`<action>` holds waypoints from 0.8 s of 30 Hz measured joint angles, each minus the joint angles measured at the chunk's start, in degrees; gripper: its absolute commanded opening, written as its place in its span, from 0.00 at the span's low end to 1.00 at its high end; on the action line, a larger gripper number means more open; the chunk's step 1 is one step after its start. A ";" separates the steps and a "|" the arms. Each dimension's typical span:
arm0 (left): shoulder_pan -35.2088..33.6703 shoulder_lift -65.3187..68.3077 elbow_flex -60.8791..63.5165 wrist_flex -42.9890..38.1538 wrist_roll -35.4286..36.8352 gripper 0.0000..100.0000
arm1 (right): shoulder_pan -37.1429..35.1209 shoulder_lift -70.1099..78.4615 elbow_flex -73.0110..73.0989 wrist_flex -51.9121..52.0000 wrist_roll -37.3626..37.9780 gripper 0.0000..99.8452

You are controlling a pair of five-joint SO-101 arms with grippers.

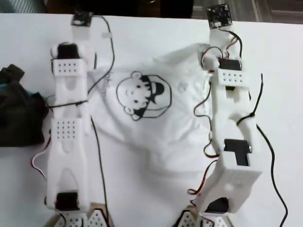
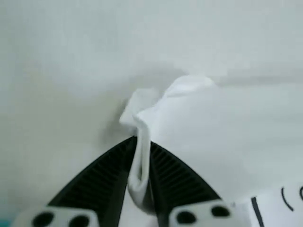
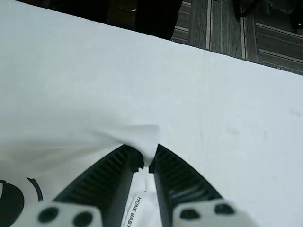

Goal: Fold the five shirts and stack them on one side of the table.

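Note:
A white shirt (image 1: 151, 113) with a cartoon head print lies spread between the two arms in the high view. My left gripper (image 2: 140, 142) is shut on a bunched fold of the shirt's edge (image 2: 189, 118), near the far left of the cloth. My right gripper (image 3: 144, 153) is shut on another pinch of the same shirt (image 3: 71, 142), at its far right corner by the label. Both arms stretch across the table towards its far edge, the left arm (image 1: 68, 118) and the right arm (image 1: 232, 123) flanking the print.
A dark pile of other shirts (image 1: 19, 111) sits at the table's left edge. Black and red cables run along both arms. White tabletop (image 1: 156, 33) lies beyond the shirt, then the far edge and a dark floor (image 3: 236, 28).

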State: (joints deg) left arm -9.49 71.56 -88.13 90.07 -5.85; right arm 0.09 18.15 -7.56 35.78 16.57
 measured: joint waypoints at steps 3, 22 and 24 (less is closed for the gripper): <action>1.32 1.67 1.67 -0.44 -1.76 0.03 | 0.00 0.00 0.00 0.00 0.00 0.02; -1.67 1.49 -5.19 0.70 6.86 0.16 | 0.00 0.00 0.00 0.00 0.00 0.02; -2.81 0.97 -5.19 2.02 -1.41 0.16 | 0.00 0.00 0.00 0.00 0.00 0.02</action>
State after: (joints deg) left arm -12.31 72.53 -93.32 92.09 -7.25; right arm 0.09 18.15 -7.56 35.78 16.57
